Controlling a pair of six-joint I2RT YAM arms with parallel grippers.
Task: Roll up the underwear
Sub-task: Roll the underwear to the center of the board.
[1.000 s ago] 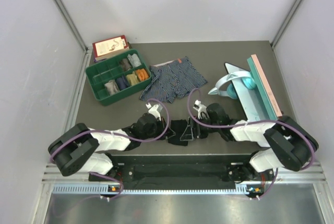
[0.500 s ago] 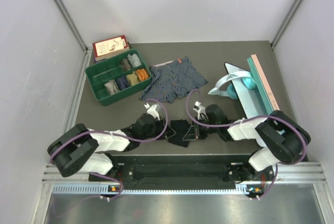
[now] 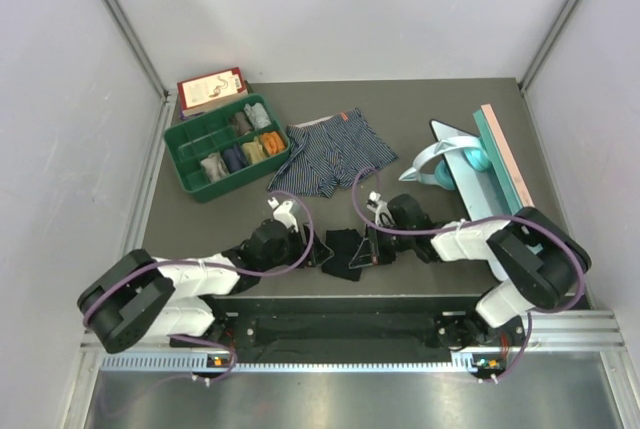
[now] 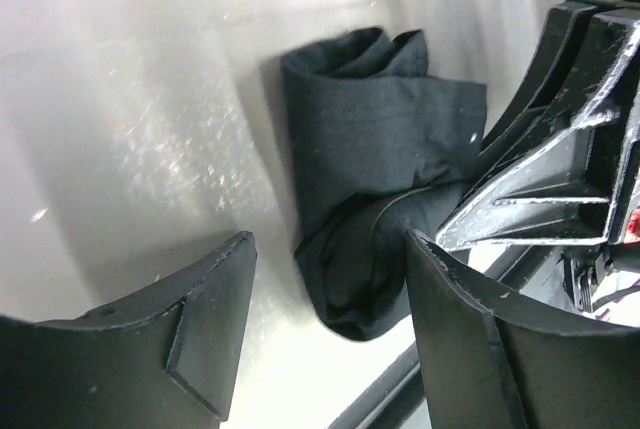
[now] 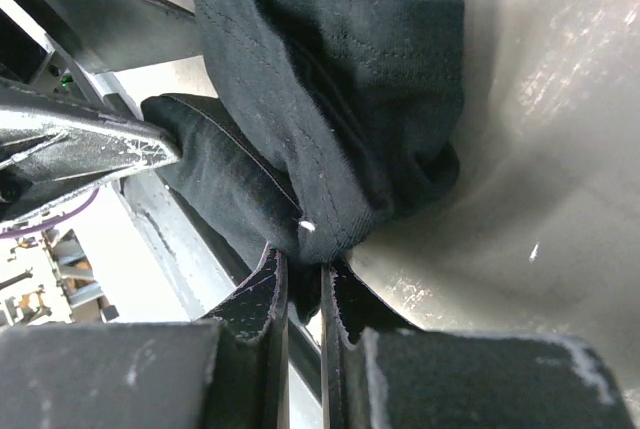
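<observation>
The black underwear (image 3: 345,252) lies bunched and partly rolled near the table's front edge, between my two grippers. My left gripper (image 3: 318,254) stands open just left of it; in the left wrist view the bundle (image 4: 370,179) lies ahead of the spread fingers (image 4: 205,314), apart from them. My right gripper (image 3: 368,249) is shut on the bundle's right edge; in the right wrist view a fold of black cloth (image 5: 330,79) is pinched between the narrow jaws of that gripper (image 5: 305,274). The striped blue underwear (image 3: 330,154) with an orange waistband lies flat farther back.
A green tray (image 3: 210,115) holding several rolled cloths stands at the back left, with a red and white box (image 3: 211,88) behind it. A teal and pink board (image 3: 495,169) and a pale blue curved object (image 3: 440,161) sit at the right. A black rail runs along the front edge.
My left gripper has opened, let go of the black underwear and drawn back a little to the left. My right gripper has closed on the cloth's right edge.
</observation>
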